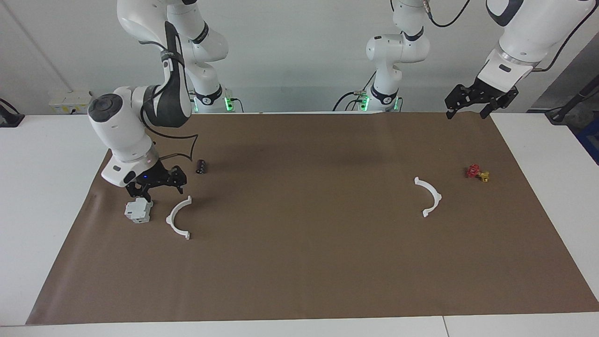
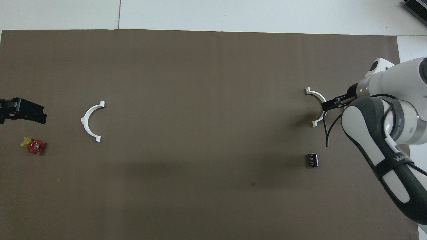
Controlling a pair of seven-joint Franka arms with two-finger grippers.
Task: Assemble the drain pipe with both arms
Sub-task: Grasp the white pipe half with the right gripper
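The drain pipe lies as two separate white half-ring arcs on the brown mat. One arc point(image 1: 171, 220) point(image 2: 315, 94) is toward the right arm's end, beside a grey-white block point(image 1: 139, 210). My right gripper point(image 1: 157, 189) point(image 2: 328, 105) hangs open low over that block and this arc's edge, holding nothing. The right arm hides the arc's middle in the overhead view. The other arc point(image 1: 437, 195) point(image 2: 83, 120) lies toward the left arm's end. My left gripper point(image 1: 465, 112) point(image 2: 20, 111) waits open and empty, raised over the mat's corner by the robots.
A small black cylinder point(image 1: 200, 166) point(image 2: 312, 159) lies nearer to the robots than the arc by the block. A red and yellow valve piece point(image 1: 476, 172) point(image 2: 34, 146) sits at the left arm's end. The right arm covers the block in the overhead view.
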